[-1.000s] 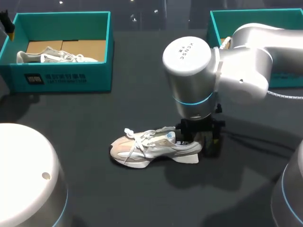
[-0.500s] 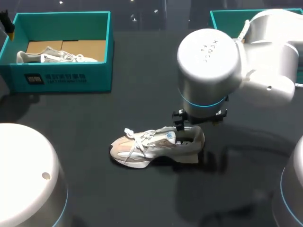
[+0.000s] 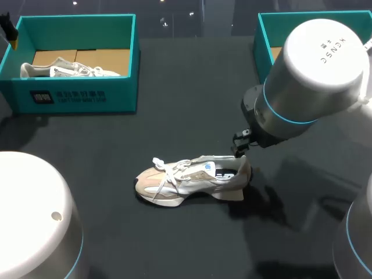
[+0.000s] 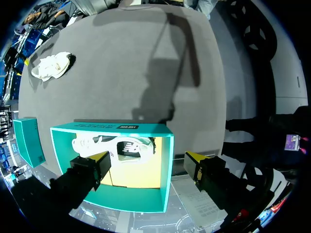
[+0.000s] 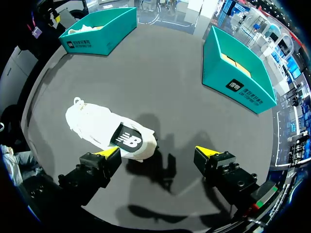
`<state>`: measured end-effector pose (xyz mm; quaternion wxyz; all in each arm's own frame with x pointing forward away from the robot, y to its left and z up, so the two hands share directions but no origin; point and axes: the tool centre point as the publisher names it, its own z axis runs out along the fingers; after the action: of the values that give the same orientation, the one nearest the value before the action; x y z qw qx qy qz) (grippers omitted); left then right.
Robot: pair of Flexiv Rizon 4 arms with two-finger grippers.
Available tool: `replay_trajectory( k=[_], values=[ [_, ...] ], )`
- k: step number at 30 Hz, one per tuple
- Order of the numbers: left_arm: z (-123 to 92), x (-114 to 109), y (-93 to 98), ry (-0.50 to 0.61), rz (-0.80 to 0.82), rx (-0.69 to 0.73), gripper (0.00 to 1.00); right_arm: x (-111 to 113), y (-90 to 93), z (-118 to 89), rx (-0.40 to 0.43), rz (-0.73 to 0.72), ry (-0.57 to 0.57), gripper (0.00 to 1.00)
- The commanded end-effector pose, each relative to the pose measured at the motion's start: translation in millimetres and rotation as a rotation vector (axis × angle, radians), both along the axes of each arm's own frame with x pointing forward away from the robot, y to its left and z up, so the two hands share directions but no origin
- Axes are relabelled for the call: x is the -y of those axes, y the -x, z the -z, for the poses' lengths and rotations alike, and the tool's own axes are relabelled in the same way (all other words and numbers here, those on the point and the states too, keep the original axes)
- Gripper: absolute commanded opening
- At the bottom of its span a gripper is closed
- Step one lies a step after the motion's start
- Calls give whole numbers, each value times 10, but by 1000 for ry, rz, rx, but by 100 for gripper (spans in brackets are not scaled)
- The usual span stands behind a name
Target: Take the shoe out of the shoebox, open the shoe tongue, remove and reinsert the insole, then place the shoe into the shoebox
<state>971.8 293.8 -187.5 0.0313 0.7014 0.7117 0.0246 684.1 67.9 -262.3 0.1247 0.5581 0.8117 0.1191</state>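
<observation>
Shoe lies at table centre, toe toward 9 o'clock. Right gripper, fingers apart and empty, near heel at 3 o'clock. Left gripper, fingers apart, faces shoebox at 11 o'clock.

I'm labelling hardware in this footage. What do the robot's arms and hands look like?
The right arm and left arm are glossy silver-white cylinders with light-blue joint rings; the right's cap bears small dark lettering. The left hand and right hand are black, boxy, two-fingered, yellow-tipped.
</observation>
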Motion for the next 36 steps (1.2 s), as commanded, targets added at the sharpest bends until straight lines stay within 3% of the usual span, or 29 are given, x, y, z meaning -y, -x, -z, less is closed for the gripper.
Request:
replay_trajectory(
  k=[1, 7, 12, 14, 28, 30, 33, 36],
  values=[
    [-1, -2, 5, -2, 1, 1, 100, 236, 103, -36, 165, -340, -518, 100],
    [-1, -2, 5, -2, 1, 1, 100, 312, 61, -77, 277, -615, -641, 100],
    [-1, -2, 5, -2, 1, 1, 100, 328, -53, -12, 306, -754, -697, 100],
    [-1, -2, 5, -2, 1, 1, 100, 321, -53, 49, 304, -895, -769, 100],
    [-1, -2, 5, -2, 1, 1, 100, 321, -53, 49, 304, -895, -769, 100],
    [-1, -2, 5, -2, 1, 1, 100, 369, -56, 124, 297, -968, -817, 100],
    [-1, -2, 5, -2, 1, 1, 100, 424, -33, 160, 416, -1077, -947, 100],
    [-1, -2, 5, -2, 1, 1, 100, 468, 3, 204, 480, -1128, -964, 100]
  ],
)
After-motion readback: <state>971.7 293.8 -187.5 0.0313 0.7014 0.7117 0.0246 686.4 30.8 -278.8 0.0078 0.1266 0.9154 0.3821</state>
